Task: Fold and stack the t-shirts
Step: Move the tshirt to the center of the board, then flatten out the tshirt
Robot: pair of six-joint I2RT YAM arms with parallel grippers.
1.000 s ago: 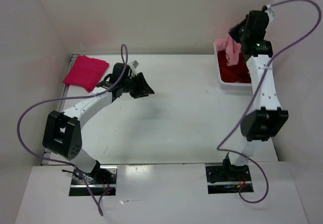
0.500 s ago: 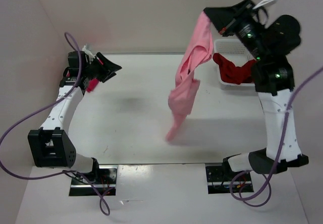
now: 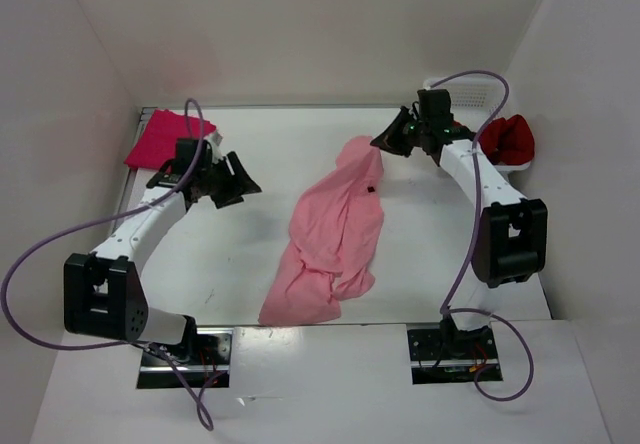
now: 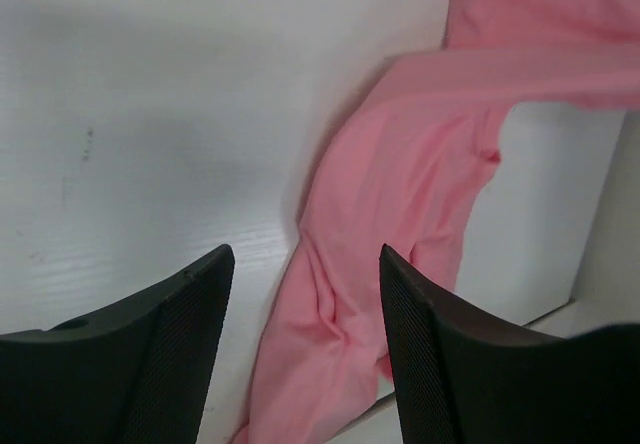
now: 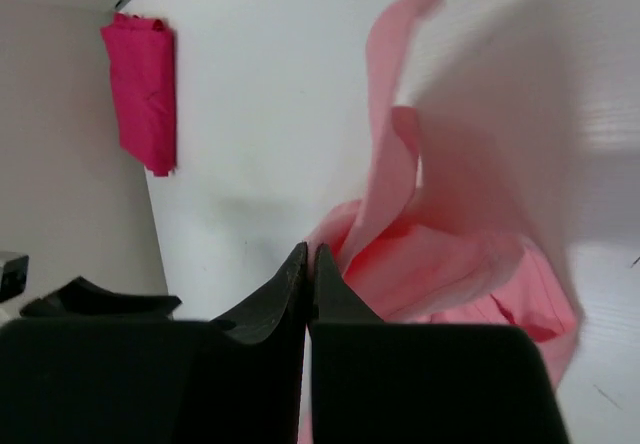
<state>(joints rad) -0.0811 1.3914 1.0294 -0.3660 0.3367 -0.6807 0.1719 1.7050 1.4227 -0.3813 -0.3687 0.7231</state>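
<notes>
Pink shirt (image 3: pixel 335 229) is spread crumpled down the middle of the white table (image 3: pixel 240 264). Its far end is pinched by the clenched right fingers (image 5: pixel 260 334), while the left fingers (image 4: pixel 150 364) are held released above bare table just to its left. The crimson shirt (image 3: pixel 158 139) is laid folded in the far left corner, the red shirt (image 3: pixel 508 139) is draped over the basket (image 3: pixel 466 99) at far right, and the table is enclosed by pale walls (image 3: pixel 300 34).
</notes>
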